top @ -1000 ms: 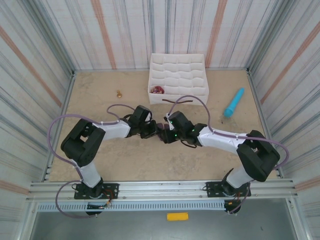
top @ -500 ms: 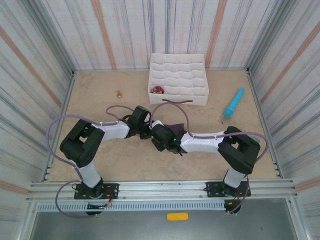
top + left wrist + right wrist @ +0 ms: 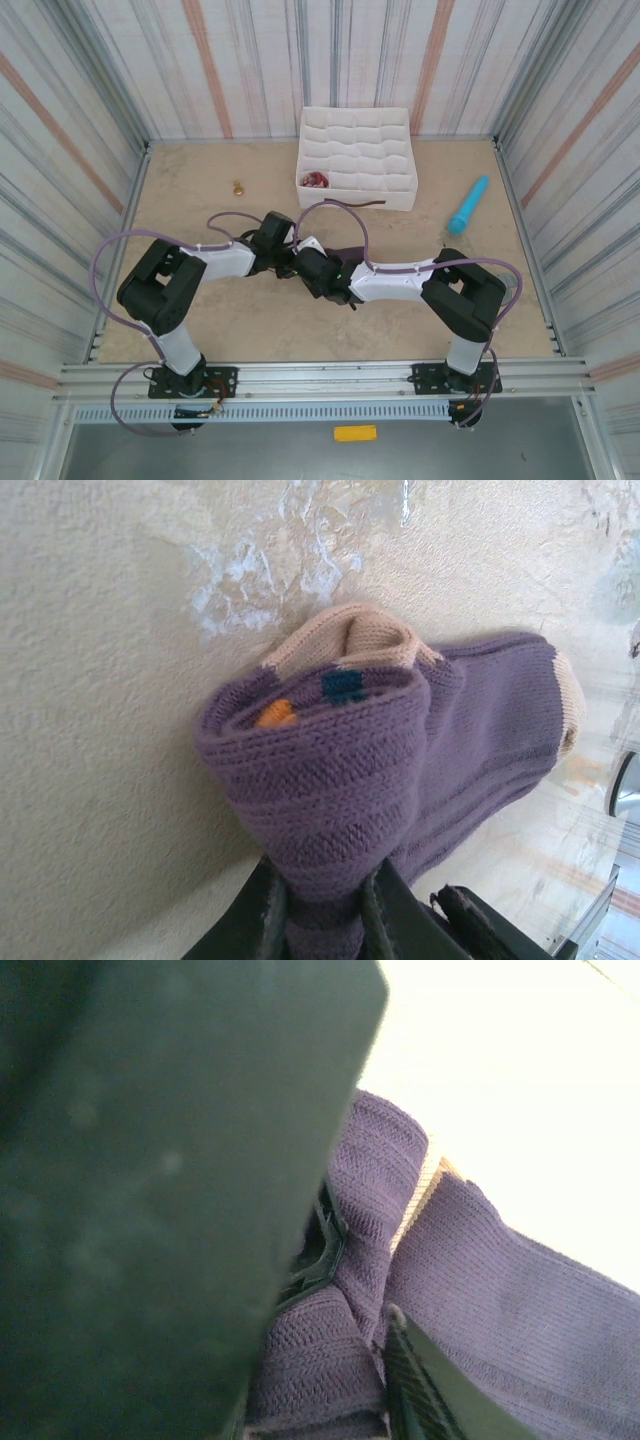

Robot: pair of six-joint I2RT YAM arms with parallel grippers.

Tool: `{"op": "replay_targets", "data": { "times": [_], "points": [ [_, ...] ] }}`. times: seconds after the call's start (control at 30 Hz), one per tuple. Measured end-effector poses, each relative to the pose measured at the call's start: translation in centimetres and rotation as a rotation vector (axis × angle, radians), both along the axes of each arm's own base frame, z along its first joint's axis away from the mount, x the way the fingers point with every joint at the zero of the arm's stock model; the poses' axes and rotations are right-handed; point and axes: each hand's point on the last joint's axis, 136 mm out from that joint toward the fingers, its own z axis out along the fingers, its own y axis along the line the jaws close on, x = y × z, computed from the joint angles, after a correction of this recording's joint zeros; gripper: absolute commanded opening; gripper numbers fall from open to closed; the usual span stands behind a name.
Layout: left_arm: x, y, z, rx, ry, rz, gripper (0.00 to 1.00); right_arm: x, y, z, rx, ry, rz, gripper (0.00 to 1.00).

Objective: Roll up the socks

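The purple sock [image 3: 440,730] lies on the sandy floor, folded over at one end, with tan fabric and orange and teal marks showing inside the fold. My left gripper [image 3: 320,912] is shut on the folded end, its fingers pinching the knit from both sides. In the right wrist view, purple sock [image 3: 500,1290] fabric fills the gap between the fingers of my right gripper [image 3: 330,1370], which is closing on it. From above, the left gripper [image 3: 288,260] and right gripper [image 3: 318,274] meet at mid-table, and a dark strip of the sock [image 3: 350,250] shows behind them.
A white compartment box [image 3: 357,150] stands at the back centre, with a small red-and-white bundle [image 3: 316,180] in its front-left cell. A turquoise stick [image 3: 468,204] lies at the right. A small brown object [image 3: 238,187] sits at the back left. Striped walls close in on all sides.
The right arm has swung left, bringing its gripper up against the left gripper, and its jaws are closing onto the sock. The left gripper has kept its hold and barely moved.
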Motion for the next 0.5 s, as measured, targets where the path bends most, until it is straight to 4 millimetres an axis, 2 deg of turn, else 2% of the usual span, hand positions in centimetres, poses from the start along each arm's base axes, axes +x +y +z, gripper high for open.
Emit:
{"op": "replay_targets", "data": {
  "times": [0.07, 0.17, 0.23, 0.3, 0.37, 0.5],
  "points": [
    [0.0, 0.1, 0.0, -0.004, 0.004, 0.002, 0.14, 0.0, 0.2, -0.1, 0.016, 0.013, 0.002, 0.23],
    [0.2, 0.3, 0.1, -0.01, 0.005, 0.007, 0.17, 0.1, 0.4, -0.2, 0.045, 0.034, 0.003, 0.13],
    [0.3, 0.4, 0.0, -0.01, 0.005, 0.01, 0.27, 0.1, 0.5, -0.4, 0.068, 0.048, 0.0, 0.08],
    [0.2, 0.4, 0.0, -0.012, 0.01, 0.012, 0.43, 0.3, 0.4, -0.5, 0.087, 0.058, 0.0, 0.03],
    [0.2, 0.7, -0.1, -0.01, 0.018, 0.02, 0.53, 0.6, 0.1, -0.6, 0.112, 0.067, -0.003, 0.0],
    [0.1, 0.9, 0.6, -0.015, 0.007, 0.018, 0.56, 1.3, -0.5, -0.6, 0.172, 0.083, -0.013, 0.0]
  ]
}}
